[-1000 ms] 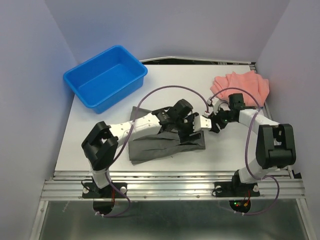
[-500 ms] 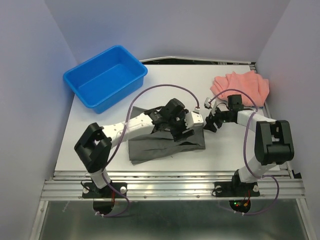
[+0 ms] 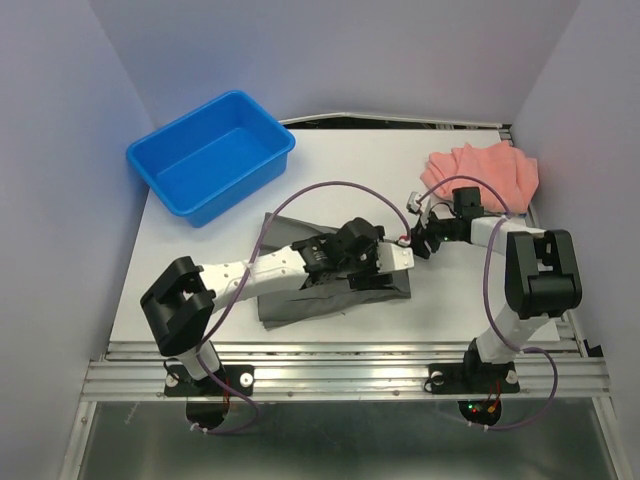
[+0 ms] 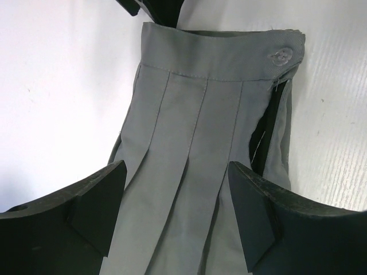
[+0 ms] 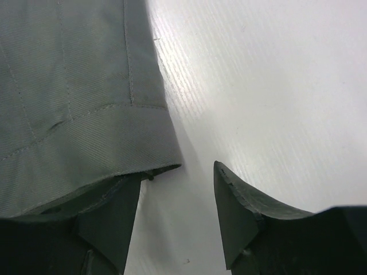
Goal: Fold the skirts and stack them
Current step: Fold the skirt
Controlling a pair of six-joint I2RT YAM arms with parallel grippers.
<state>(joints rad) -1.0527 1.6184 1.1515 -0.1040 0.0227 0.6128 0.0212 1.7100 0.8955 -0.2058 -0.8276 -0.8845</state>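
The dark grey pleated skirt (image 3: 320, 290) lies flat on the white table (image 3: 450, 300) in the middle. In the left wrist view its pleats (image 4: 189, 143) and buttoned waistband (image 4: 281, 56) face up. My left gripper (image 3: 392, 262) hovers low over its right end, open, the jaws astride the pleats (image 4: 175, 200). My right gripper (image 3: 420, 243) is open at the waistband corner (image 5: 86, 114); one finger (image 5: 109, 223) sits at the cloth edge, the other (image 5: 252, 217) over bare table. The salmon-pink skirt (image 3: 485, 170) lies bunched at the far right.
A blue plastic tub (image 3: 212, 155) stands at the far left of the table, with nothing in it. Purple cables loop over both arms. The walls close in on both sides, and a metal rail runs along the near edge (image 3: 340, 365).
My left gripper has turned and shifted slightly over the skirt's right end. My right gripper has drawn slightly back toward the waistband corner. The skirts have not moved.
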